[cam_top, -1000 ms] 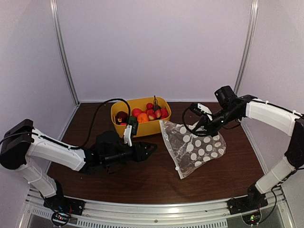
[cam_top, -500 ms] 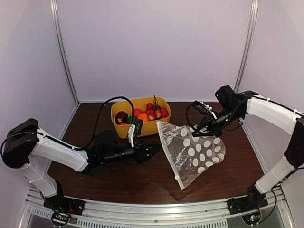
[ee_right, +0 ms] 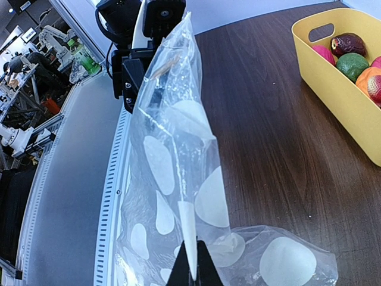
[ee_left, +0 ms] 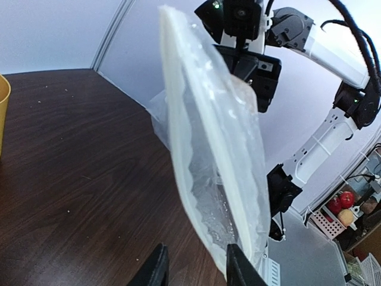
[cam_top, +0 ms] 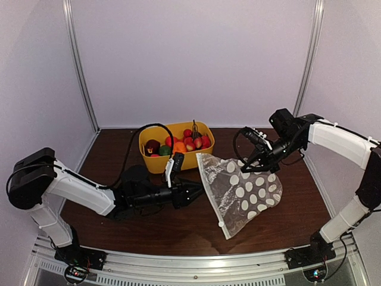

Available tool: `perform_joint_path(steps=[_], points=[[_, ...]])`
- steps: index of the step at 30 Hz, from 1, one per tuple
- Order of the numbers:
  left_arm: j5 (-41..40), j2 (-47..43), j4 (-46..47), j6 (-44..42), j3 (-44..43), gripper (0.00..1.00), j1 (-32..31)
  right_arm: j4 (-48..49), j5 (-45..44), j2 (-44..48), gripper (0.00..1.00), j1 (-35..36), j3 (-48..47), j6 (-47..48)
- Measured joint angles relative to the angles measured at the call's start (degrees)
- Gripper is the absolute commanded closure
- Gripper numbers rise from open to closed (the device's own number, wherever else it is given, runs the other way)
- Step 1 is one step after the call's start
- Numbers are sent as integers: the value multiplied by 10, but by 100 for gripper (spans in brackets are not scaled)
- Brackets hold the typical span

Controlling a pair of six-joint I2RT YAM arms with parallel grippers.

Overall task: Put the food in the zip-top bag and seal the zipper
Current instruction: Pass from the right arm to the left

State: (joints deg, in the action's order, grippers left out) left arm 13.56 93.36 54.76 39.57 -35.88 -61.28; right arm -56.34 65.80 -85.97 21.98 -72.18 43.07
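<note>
The right end effector (ee_right: pixel 190 269) has its fingertips pressed together, pinching the upper side of the zip-top bag (cam_top: pixel 244 190), so the pouch hangs on edge right of centre in the overhead view with its lower end clear of the worktop (cam_top: pixel 149 226). The left end effector (ee_left: pixel 196 268) reaches in low from the lower left. Its fingers stand apart, just at the bag's near edge, with nothing visibly clamped between them. That edge looks to be the mouth with the zipper (cam_top: pixel 209 189); it is parted. All the food (cam_top: pixel 178 143) lies in the yellow tub (cam_top: pixel 178 162) at upper centre, and the bag appears empty. By my reading nothing is loaded yet: filling and sealing both remain.
</note>
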Motion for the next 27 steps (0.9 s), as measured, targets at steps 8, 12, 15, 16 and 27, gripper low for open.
perform_joint_path(steps=[8,12,15,16,27], points=[[47,2,76,0,9,62,0,9,0,-3,100,0,0,-9],[57,2,85,-1,11,67,0,11,0,-9,100,0,1,-11],[53,6,73,-3,4,72,0,14,0,-10,100,0,1,-11],[50,10,68,-3,-2,75,0,14,0,-10,100,0,1,-11],[17,59,42,-6,-56,100,0,35,-7,-10,73,0,21,-35]])
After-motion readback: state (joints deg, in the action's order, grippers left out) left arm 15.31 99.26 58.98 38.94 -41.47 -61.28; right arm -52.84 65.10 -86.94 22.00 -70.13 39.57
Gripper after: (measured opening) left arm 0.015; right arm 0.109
